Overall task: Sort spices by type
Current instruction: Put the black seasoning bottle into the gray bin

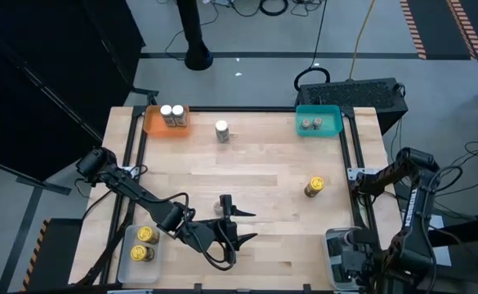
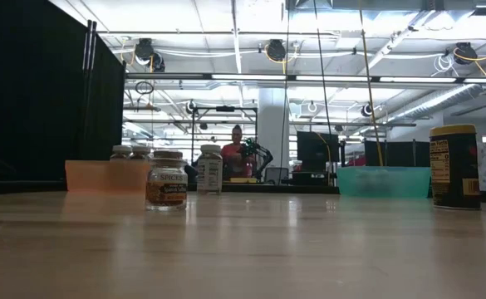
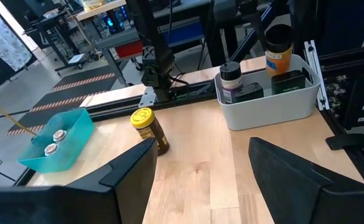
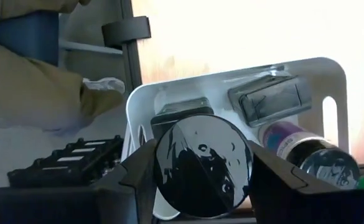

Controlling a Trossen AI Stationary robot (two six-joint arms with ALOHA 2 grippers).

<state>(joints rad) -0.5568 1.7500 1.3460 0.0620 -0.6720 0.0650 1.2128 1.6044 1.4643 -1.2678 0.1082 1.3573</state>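
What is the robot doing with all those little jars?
It is sorting spice jars into trays. The right gripper holds a black-lidded jar over the white bin. The left gripper, open and empty, is beside a small jar mid-table. The orange tray, teal tray and clear tray each hold two jars.

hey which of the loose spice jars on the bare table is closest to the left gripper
The small jar right beside the left gripper, near the table's front middle. The white-lidded jar stands far back between the trays, and the yellow-lidded jar sits off toward the right side.
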